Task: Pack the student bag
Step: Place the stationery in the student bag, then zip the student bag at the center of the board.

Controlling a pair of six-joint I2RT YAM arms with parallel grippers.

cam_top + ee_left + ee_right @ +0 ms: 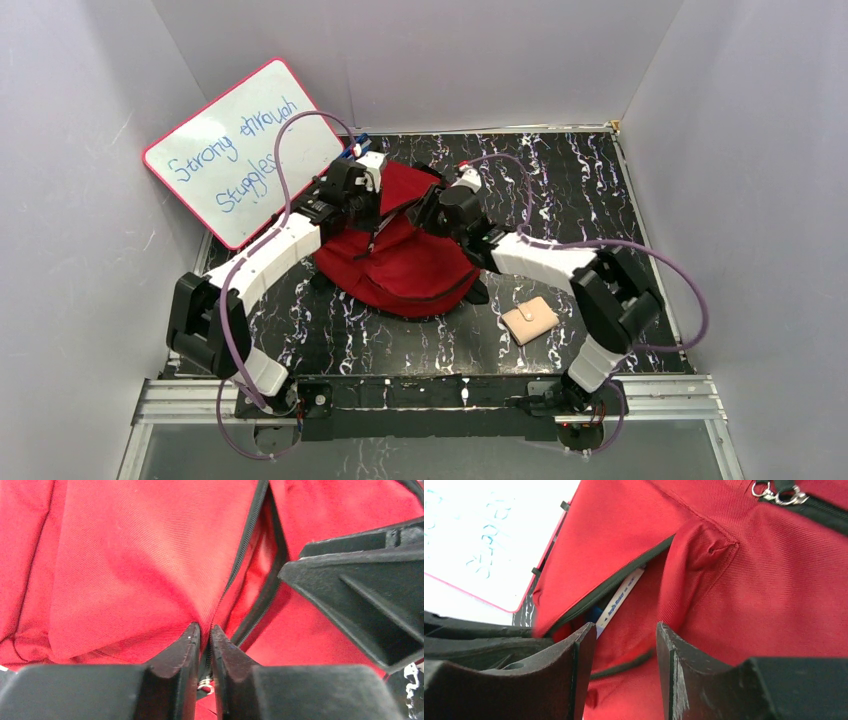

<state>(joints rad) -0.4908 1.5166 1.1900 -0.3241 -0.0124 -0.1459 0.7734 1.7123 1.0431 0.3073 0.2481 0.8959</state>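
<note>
Left tool (204, 628) clenched on student bag (125, 565) at zipper (247, 535); right tool (625, 627) released, jaws apart.

Soft, even light from above fills the overhead view, leaving only faint shadow beneath the student bag (400, 275) and a dull sheen on the black marbled table (585, 190). The whiteboard (235, 150) reads clearly there (in the right wrist view it washes out, its writing blurred). Close up, the left gripper (205, 626) and right gripper (625, 627) look dark and soft-edged against saturated red fabric.
</note>
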